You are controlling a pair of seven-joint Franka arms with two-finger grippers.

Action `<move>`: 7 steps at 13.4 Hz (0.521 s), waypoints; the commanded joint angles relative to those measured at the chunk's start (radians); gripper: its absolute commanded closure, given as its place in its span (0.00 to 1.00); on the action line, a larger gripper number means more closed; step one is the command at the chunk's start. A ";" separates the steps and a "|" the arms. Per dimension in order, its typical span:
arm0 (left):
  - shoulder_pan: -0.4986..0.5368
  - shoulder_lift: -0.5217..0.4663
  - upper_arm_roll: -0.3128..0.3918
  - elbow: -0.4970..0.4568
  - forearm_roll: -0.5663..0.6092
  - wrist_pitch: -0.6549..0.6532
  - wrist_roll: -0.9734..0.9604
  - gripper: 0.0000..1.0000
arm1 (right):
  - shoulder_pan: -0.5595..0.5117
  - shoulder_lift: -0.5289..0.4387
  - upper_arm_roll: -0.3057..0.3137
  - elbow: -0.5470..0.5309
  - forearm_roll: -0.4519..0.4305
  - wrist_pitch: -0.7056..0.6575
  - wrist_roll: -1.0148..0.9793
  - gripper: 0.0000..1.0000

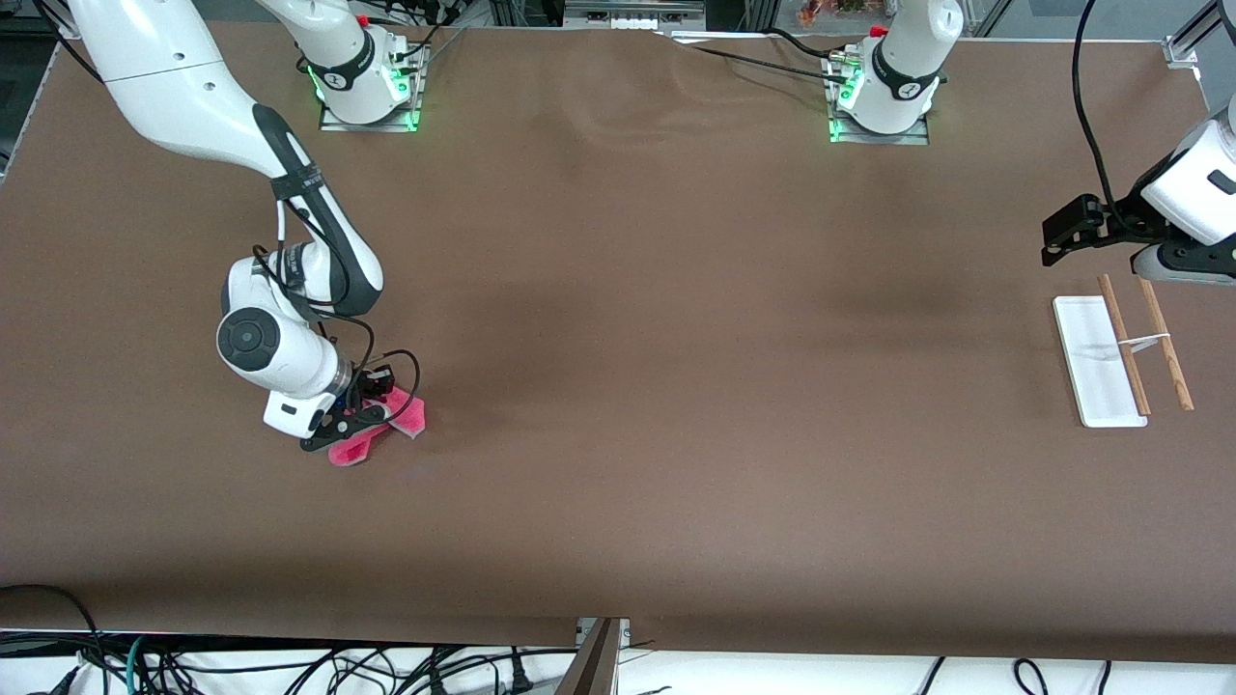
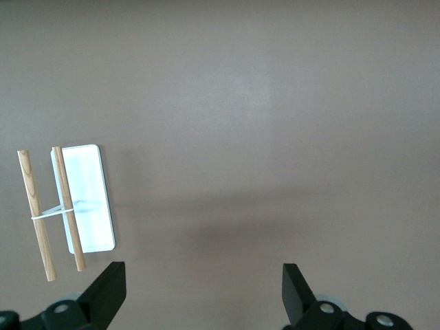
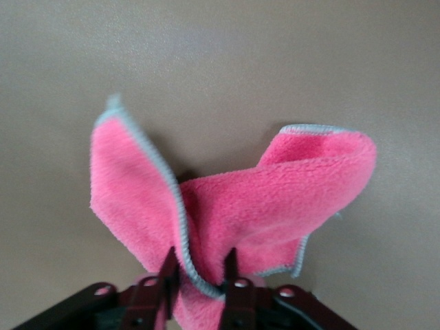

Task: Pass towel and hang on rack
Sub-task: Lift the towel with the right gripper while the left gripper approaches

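Observation:
The pink towel (image 1: 381, 425) lies bunched on the brown table toward the right arm's end. My right gripper (image 1: 350, 423) is down on it and closing on a fold of it. In the right wrist view the towel (image 3: 275, 206) rises in two flaps with grey edging, between the fingers (image 3: 168, 271). The rack (image 1: 1125, 357), with a white base and two wooden rods, stands toward the left arm's end. My left gripper (image 1: 1062, 236) hovers open and empty beside the rack. The left wrist view shows the rack (image 2: 69, 206) and the gripper (image 2: 204, 292) wide open over bare table.
The brown table cover (image 1: 676, 338) stretches between the towel and the rack. The arm bases (image 1: 367, 77) stand along the table edge farthest from the front camera. Cables hang below the table's near edge.

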 commanded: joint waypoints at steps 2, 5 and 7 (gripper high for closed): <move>0.002 0.000 0.004 0.012 -0.006 -0.012 0.015 0.00 | -0.010 -0.014 0.007 0.014 -0.009 0.005 -0.011 1.00; 0.004 0.000 0.004 0.011 -0.006 -0.012 0.015 0.00 | -0.008 -0.057 0.053 0.028 -0.003 0.002 0.003 1.00; 0.002 0.000 0.004 0.012 -0.006 -0.012 0.014 0.00 | -0.008 -0.098 0.087 0.069 -0.004 -0.043 0.007 1.00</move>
